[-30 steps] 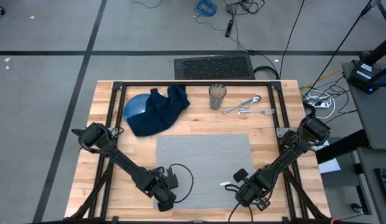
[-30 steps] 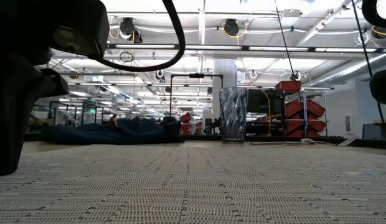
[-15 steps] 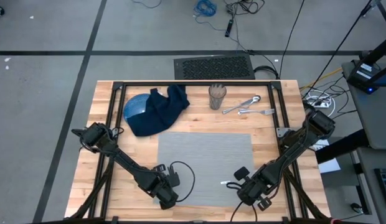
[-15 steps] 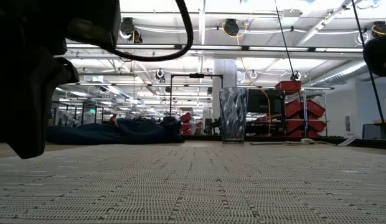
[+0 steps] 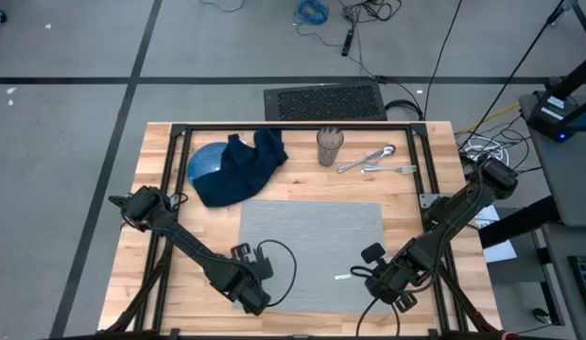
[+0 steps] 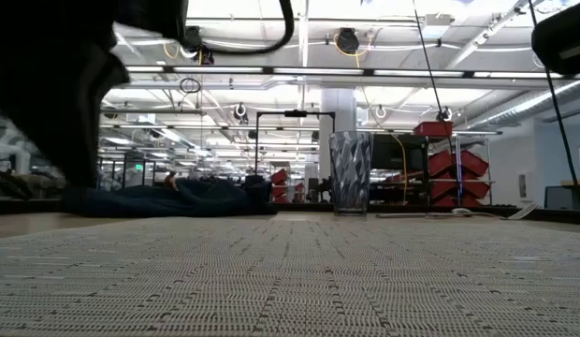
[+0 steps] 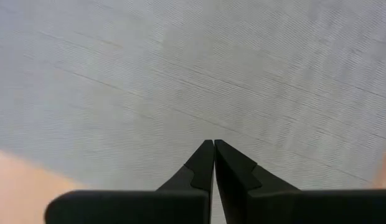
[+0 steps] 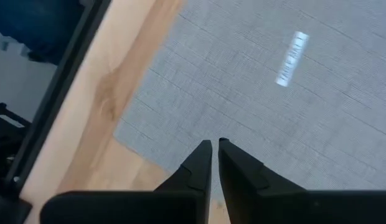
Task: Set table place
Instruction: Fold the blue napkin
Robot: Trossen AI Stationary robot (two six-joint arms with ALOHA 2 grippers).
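Observation:
The grey placemat (image 5: 310,253) lies flat on the wooden table (image 5: 416,189), its white label (image 8: 291,50) facing up. My left gripper (image 7: 213,144) is shut and hangs a little above the mat's near left corner (image 5: 250,300), touching nothing. My right gripper (image 8: 214,143) is shut too, above the mat's near right corner (image 8: 127,134) and clear of it. At the far left a blue plate (image 5: 204,162) lies half under a navy napkin (image 5: 244,168).
A clear glass (image 5: 330,146) stands at the far middle of the table. Metal cutlery (image 5: 373,161) lies to its right. A black frame (image 5: 293,129) runs along the table's edges. In the low view the glass (image 6: 351,185) and the napkin (image 6: 168,198) stand beyond the mat.
Both grippers have risen off the placemat's near corners, staying shut, the right one more than the left. The placemat lies flat where it was.

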